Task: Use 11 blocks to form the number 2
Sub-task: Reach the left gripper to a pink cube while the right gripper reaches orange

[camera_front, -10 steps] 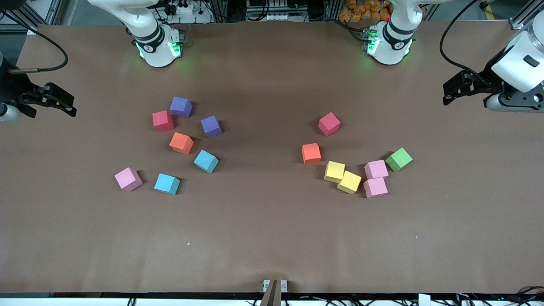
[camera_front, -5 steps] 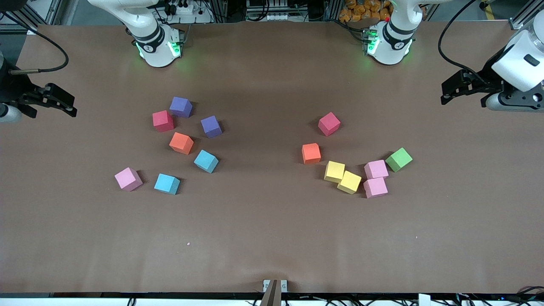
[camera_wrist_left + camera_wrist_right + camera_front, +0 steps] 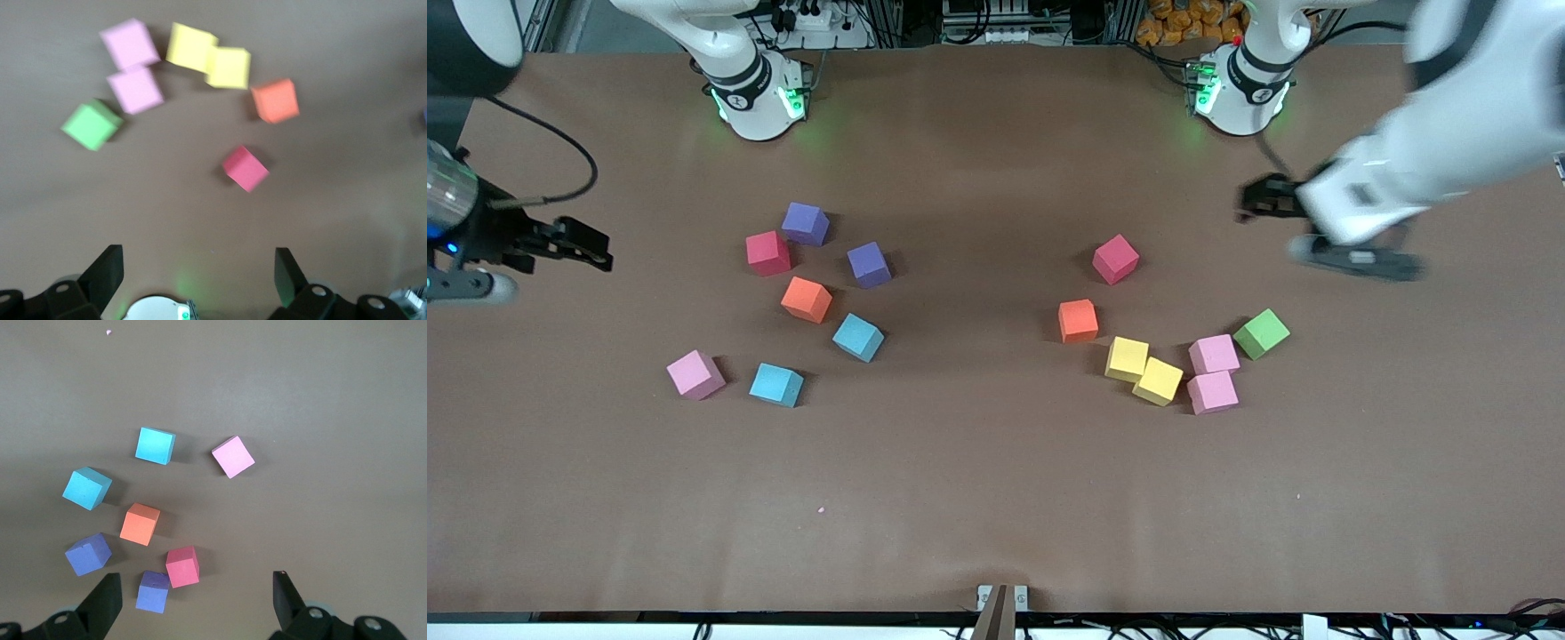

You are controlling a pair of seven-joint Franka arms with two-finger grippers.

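- Over the counter (image 3: 996,498) toward the left arm's end, the left gripper (image 3: 1258,200) is hanging in the air with jaws spread wide, holding nothing and touching nothing; its fingers (image 3: 107,273) are framing bare surface in the left wrist view.
- Right gripper (image 3: 587,249) is hanging over the counter's edge at the right arm's end, jaws also wide open and empty; fingers (image 3: 107,600) are showing in the right wrist view.
- Blocks are lying in two loose groups, all flat on the counter and each turned at its own angle; they are cubes, so no long axis.
- Group toward the right arm's end: two purple blocks (image 3: 806,223) (image 3: 869,265), red cube (image 3: 768,253) just beside the first purple, orange block (image 3: 807,300), two light blue blocks (image 3: 858,337) (image 3: 776,384), and pink block (image 3: 695,374) set apart.
- Group toward the left arm's end: second red cube (image 3: 1116,259) standing alone, orange block (image 3: 1078,321), two yellow blocks (image 3: 1128,358) (image 3: 1158,380) touching at a corner, and two pink blocks (image 3: 1214,354) (image 3: 1212,392) touching each other.
- Green block (image 3: 1262,333) is sitting just beside the farther pink block of that pair.
- Counter is showing a plain matte brown covering with a few tiny specks.
- Arm bases with green lights (image 3: 756,93) (image 3: 1240,89) are standing along the edge farthest from the front camera, with cables and metal framing past them.
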